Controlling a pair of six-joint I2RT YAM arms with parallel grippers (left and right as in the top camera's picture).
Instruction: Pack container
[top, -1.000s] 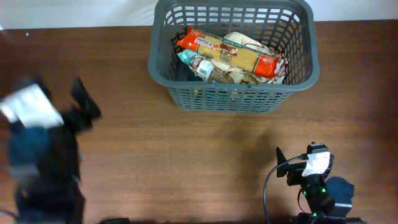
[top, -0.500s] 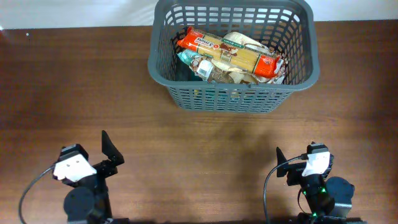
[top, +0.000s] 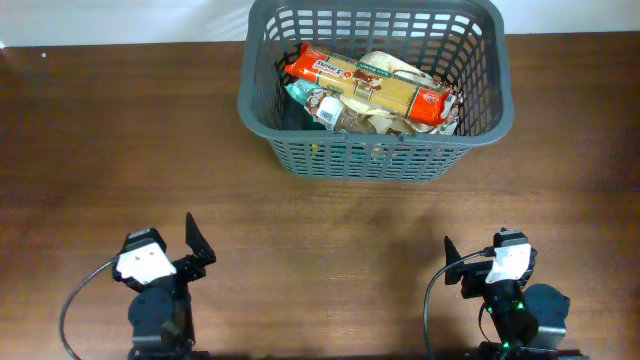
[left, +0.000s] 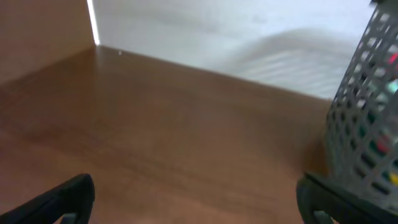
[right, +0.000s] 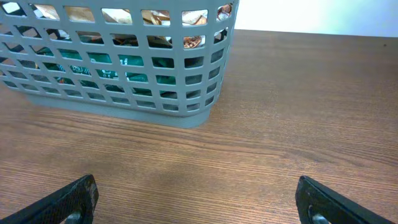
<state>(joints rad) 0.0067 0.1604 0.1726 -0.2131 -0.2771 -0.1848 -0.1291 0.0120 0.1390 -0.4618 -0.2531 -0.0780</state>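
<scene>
Grey slotted container stood at far side of counter, packets heaped inside | my left fingers and right fingers were spread wide, holding nothing, at near edge well apart from it | judged: parked there since no packet lay outside to fetch.

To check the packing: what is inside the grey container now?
Inside the container, a long pasta packet with orange ends lies on top. Partly under it show a teal packet and pale crumpled packets. Whatever lies beneath these, and the base, is covered.
</scene>
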